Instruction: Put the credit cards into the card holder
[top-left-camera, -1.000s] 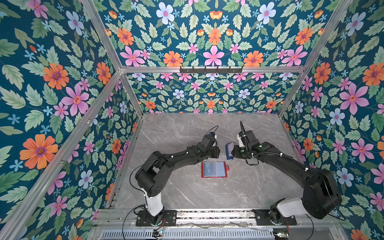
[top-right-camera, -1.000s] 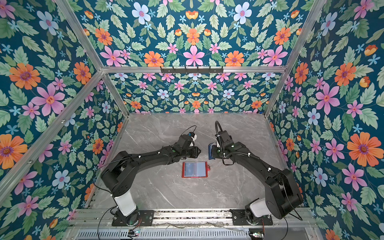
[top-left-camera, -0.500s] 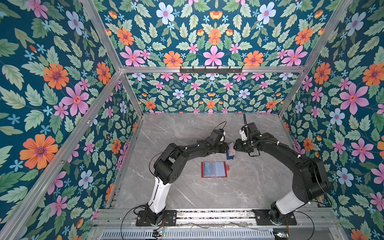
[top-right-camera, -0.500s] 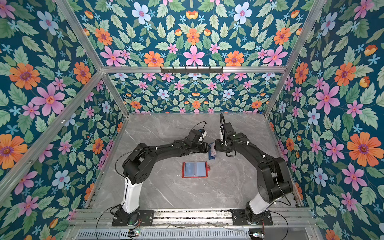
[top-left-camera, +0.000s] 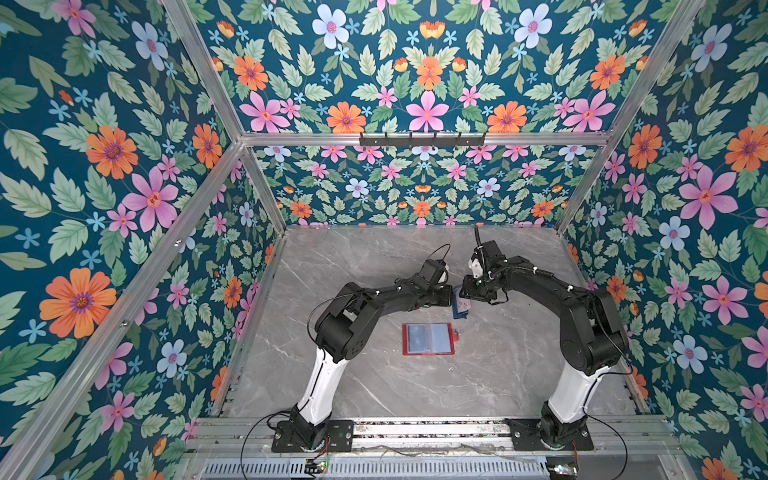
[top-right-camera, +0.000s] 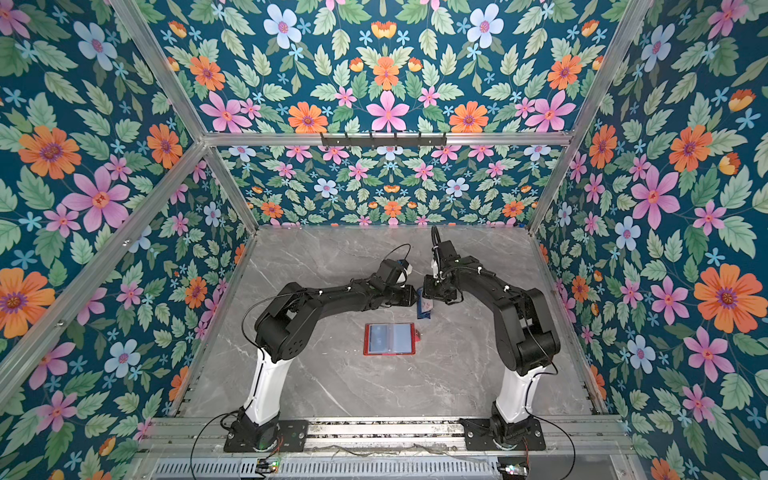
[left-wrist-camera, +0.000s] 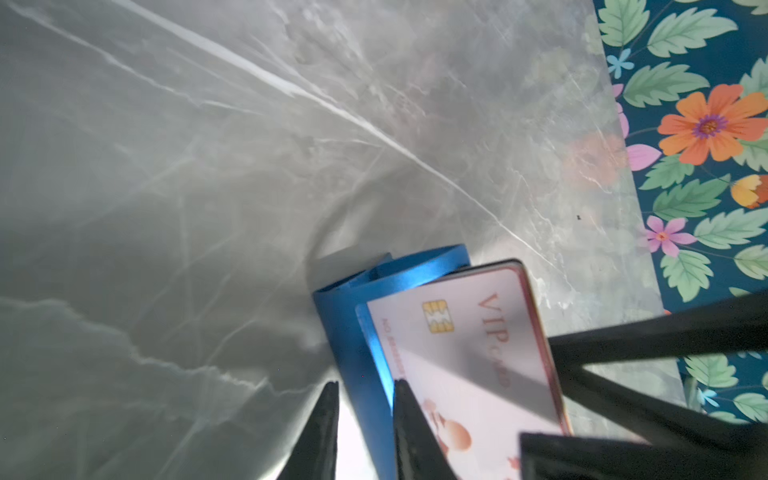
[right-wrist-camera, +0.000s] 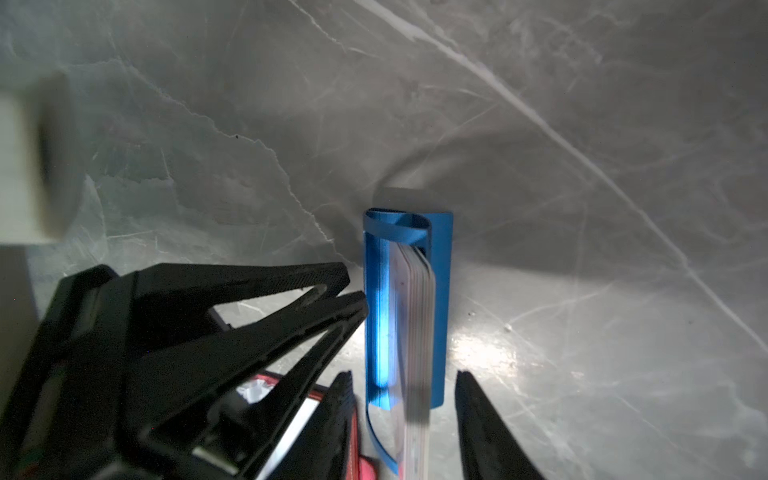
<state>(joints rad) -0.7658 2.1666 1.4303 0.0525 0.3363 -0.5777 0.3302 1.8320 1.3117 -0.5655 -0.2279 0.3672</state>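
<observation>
Left fingers (left-wrist-camera: 409, 424) sit narrowly parted astride the blue stand (right-wrist-camera: 440, 311), whether gripping I cannot tell; right fingers (right-wrist-camera: 482, 424) gape around the credit cards (left-wrist-camera: 457, 353). If I close skewed, everything could topple toward 6 o'clock.

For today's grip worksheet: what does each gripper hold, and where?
Right gripper: nothing, open around the credit cards. Left gripper straddles one wall of the blue stand; grip cannot be told.

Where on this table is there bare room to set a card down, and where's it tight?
Bare marble lies between the card holder and the front rail, and behind the blue stand to the back wall. It is crowded at the stand's credit cards, with the left fingers and right fingers at them.
</observation>
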